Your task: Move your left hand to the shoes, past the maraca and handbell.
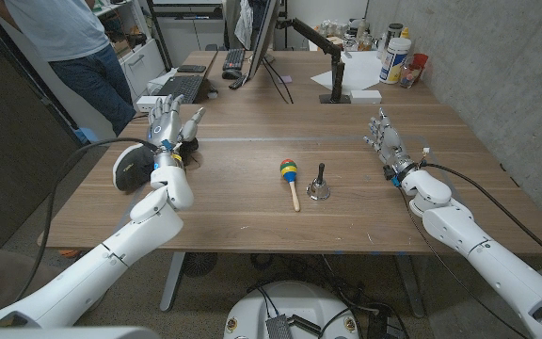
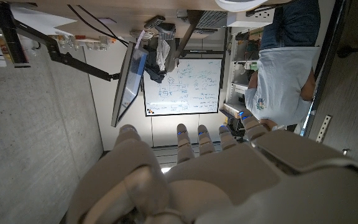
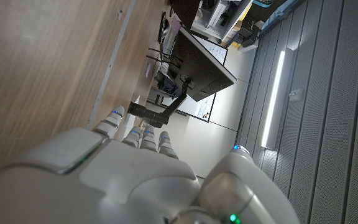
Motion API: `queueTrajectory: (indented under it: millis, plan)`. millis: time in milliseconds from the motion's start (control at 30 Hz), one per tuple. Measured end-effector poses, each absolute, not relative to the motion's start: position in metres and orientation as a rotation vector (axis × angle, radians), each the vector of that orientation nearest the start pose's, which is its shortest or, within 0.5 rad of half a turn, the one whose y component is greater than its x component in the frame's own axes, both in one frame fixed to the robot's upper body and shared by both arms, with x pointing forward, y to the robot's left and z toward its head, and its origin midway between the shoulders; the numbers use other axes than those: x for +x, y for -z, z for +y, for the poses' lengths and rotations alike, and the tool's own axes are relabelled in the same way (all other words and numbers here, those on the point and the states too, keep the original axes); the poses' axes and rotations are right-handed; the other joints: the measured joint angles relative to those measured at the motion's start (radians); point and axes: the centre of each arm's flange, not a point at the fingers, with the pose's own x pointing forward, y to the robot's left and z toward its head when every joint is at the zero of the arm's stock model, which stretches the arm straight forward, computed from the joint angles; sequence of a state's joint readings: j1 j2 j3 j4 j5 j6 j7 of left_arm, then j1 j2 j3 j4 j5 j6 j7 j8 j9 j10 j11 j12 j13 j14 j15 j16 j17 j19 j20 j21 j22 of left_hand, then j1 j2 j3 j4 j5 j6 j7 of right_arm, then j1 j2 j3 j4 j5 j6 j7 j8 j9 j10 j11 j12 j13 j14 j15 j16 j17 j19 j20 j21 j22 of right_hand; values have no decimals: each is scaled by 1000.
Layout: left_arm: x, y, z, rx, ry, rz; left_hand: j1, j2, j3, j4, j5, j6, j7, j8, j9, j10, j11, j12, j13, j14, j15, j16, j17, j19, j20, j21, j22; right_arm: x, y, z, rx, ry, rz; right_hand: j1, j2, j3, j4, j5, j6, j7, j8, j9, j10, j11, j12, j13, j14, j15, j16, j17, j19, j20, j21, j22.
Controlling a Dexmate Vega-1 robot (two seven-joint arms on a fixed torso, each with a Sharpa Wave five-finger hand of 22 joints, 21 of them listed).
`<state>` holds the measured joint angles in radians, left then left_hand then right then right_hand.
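One left hand (image 1: 169,127) hovers over shoes (image 1: 139,162).

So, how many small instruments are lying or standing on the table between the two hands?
2. The maraca lies near the table's middle; the handbell stands just to its right. None seems hidden.

On the table (image 1: 252,202), the maraca (image 1: 291,176) lies mid-table with the handbell (image 1: 319,185) just beside it on the right. The shoes (image 1: 139,162) sit near the left edge, the left hand (image 1: 168,127) over them. The right hand (image 1: 384,137) is well apart, far right
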<state>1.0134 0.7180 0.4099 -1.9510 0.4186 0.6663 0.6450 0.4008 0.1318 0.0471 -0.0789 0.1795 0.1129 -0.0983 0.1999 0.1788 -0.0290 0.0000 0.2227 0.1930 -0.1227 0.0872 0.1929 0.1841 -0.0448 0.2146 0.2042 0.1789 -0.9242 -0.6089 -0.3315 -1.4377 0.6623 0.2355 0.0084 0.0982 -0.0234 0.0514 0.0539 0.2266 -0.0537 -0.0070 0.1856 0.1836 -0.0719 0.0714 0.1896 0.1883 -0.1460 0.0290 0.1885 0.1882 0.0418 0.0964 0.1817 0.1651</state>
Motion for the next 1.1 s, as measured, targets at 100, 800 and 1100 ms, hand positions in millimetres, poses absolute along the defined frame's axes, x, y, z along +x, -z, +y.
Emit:
queueTrajectory:
  millis: [100, 800, 1100]
  plan:
    - [539, -20, 312, 1014, -775, -583, 0, 0, 0, 0, 0, 0, 0, -1, 0, 0, 0, 0, 0, 0, 0, 0, 0, 0, 0, 0, 0, 628, 28, -311, -12, -201, -577, 0, 0, 0, 0, 0, 0, 0, 0, 0, 0, 0, 0, 0, -1, -1, 0, 0, 0, 0, 0, 0]
    - [548, -19, 324, 1031, -774, -555, 0, 0, 2, -2, 0, 5, -5, -1, 0, 0, 0, 0, 0, 0, 0, 0, 0, 5, -5, 0, 0, 625, 24, -309, -19, -213, -583, 0, 0, 0, 0, 0, 0, 0, 0, 0, 0, 0, 0, 0, -1, -1, 2, 0, 0, 0, 0, 0]
    - [549, -18, 324, 1032, -772, -550, 0, 0, 2, -2, 0, 5, -5, -1, 0, 0, 0, 0, 0, 0, 0, 0, 0, 5, -5, 0, 0, 625, 24, -308, -19, -217, -584, 0, 0, -3, -3, 0, 0, 0, 0, 0, 0, 0, 0, 0, -1, -1, 4, 0, 0, 0, 0, 0]
